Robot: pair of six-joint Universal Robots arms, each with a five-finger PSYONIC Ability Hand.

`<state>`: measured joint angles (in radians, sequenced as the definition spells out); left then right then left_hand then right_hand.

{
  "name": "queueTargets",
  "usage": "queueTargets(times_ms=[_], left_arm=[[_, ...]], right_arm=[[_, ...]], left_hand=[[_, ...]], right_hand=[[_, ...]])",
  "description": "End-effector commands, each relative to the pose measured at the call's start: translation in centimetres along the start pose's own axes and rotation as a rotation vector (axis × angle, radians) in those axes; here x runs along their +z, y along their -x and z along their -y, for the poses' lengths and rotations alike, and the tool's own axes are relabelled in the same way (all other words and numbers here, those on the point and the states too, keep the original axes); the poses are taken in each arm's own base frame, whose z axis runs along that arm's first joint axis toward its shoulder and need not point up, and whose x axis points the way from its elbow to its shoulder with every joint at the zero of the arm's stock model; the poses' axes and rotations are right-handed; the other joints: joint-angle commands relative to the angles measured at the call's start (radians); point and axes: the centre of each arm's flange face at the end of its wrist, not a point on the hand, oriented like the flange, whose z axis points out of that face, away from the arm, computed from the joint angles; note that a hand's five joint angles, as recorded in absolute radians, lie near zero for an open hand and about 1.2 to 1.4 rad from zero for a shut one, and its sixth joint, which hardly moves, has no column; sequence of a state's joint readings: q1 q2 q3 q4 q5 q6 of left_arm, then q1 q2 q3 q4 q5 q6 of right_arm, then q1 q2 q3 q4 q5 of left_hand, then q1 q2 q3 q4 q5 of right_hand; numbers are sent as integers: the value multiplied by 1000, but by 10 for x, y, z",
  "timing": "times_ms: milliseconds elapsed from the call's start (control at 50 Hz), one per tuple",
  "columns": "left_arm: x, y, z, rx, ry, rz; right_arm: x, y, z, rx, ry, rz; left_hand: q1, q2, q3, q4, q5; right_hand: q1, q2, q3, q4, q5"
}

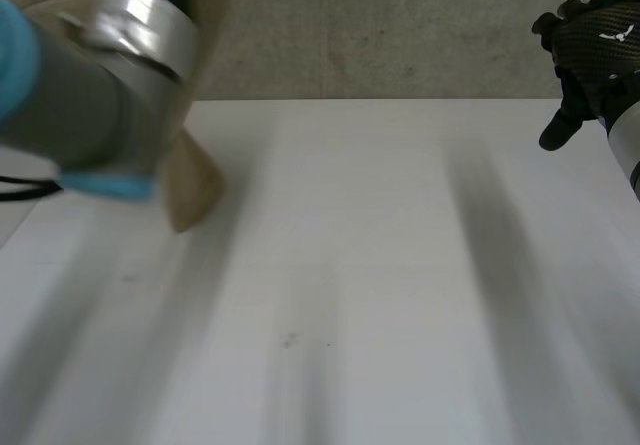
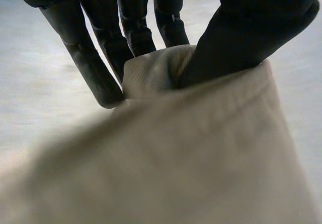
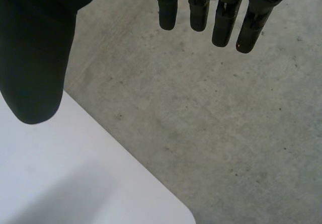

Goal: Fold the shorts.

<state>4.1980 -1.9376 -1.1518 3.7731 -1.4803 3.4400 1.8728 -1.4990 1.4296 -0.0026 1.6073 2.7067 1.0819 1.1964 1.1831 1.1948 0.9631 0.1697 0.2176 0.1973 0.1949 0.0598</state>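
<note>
The beige shorts [image 2: 201, 153] hang from my left hand [image 2: 251, 27], whose thumb pinches a fold of the cloth against the fingers [image 2: 131, 32]. In the head view a tan corner of the shorts [image 1: 190, 190] dangles below my raised left arm [image 1: 90, 85], just above the table's far left. My right hand [image 1: 595, 50] is held up at the far right, past the table's corner, with straight fingers [image 3: 201, 7] and nothing in it.
The white table [image 1: 350, 285] spreads across the middle and front. Its rounded corner [image 3: 171, 204] lies under my right hand, with grey concrete floor [image 3: 226, 108] beyond it and behind the table.
</note>
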Motion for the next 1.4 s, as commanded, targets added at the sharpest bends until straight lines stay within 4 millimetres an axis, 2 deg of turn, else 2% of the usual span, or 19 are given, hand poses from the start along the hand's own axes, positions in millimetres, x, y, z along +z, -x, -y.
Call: queueTargets(times_ms=[20, 40, 60, 120, 180, 240, 300, 320, 420, 500, 580, 660, 800, 840, 860, 920, 1080, 1280, 1400], left_arm=[[-105, -140, -50, -192, 223, -505], [-117, -147, -55, -201, 253, -537], [-140, -158, -65, -223, 319, -601], [-169, -168, -67, -237, 382, -680], [-176, -171, -61, -226, 376, -702], [-162, -162, -51, -185, 335, -662], [-143, -140, -50, -140, 321, -571], [-132, -126, -51, -117, 320, -510], [-106, -90, -43, -73, 315, -344], [-108, -73, -40, -70, 376, -271], [-123, -59, -38, -69, 499, -246], [-137, -47, -42, -59, 622, -240], [-126, -24, -57, -38, 673, -192], [-125, -23, -65, -34, 696, -192], [-128, -22, -76, -32, 741, -199], [-130, -25, -87, -38, 804, -221], [-144, -16, -123, -56, 1008, -242], [-152, -20, -138, 12, 1043, -333], [-155, -13, -142, 64, 1078, -355]], right_arm=[[-3, -7, 8, -1, -24, -21], [-4, -8, 9, 0, -27, -23], [-4, -8, 10, 0, -32, -23], [-4, -9, 11, 0, -36, -24], [-4, -8, 12, -1, -44, -9], [-4, -6, 12, 0, -49, 11], [-4, -5, 13, -1, -54, 19], [-4, -4, 13, 0, -56, 25], [-6, 1, 12, -4, -49, 62], [-12, 10, 6, -19, -10, 145], [-23, 23, -4, -33, 64, 268], [-31, 42, -30, 3, 196, 412], [-46, 62, -67, 66, 309, 487], [-45, 66, -76, 91, 324, 486], [-46, 70, -85, 112, 335, 484], [-48, 75, -101, 135, 350, 477], [-56, 90, -128, 132, 368, 492], [-60, 98, -146, 130, 418, 512], [-58, 100, -151, 127, 410, 510]], left_hand=[[314, 200, 213, 201, 259], [314, 200, 213, 201, 259], [50, -64, -51, -63, -5], [-593, -707, -694, -706, -649], [-657, -771, -758, -770, -713], [-669, -783, -770, -782, -724], [-666, -780, -767, -779, -722], [-666, -780, -767, -779, -722], [-663, -777, -764, -776, -719], [-648, -763, -749, -761, -704], [-645, -760, -746, -758, -701], [-642, -757, -744, -755, -698], [-592, -707, -694, -705, -648], [-575, -689, -676, -688, -631], [-572, -686, -673, -685, -628], [-581, -695, -682, -694, -636], [-592, -707, -694, -705, -648], [-543, -657, -644, -655, -598], [-531, -645, -632, -644, -587]], right_hand=[[5, -43, -23, -20, -60], [5, -43, -23, -20, -60], [5, -43, -23, -20, -60], [5, -43, -23, -20, -60], [5, -43, -23, -20, -60], [5, -43, -23, -20, -60], [5, -43, -23, -20, -60], [5, -43, -23, -20, -60], [5, -43, -23, -20, -60], [5, -43, -23, -20, -60], [5, -43, -23, -20, -60], [5, -43, -23, -20, -60], [5, -43, -23, -20, -60], [5, -43, -23, -20, -60], [5, -43, -23, -20, -60], [5, -43, -23, -20, -60], [44, -3, 17, 19, -20], [77, 29, 49, 52, 12], [179, 131, 152, 154, 115]])
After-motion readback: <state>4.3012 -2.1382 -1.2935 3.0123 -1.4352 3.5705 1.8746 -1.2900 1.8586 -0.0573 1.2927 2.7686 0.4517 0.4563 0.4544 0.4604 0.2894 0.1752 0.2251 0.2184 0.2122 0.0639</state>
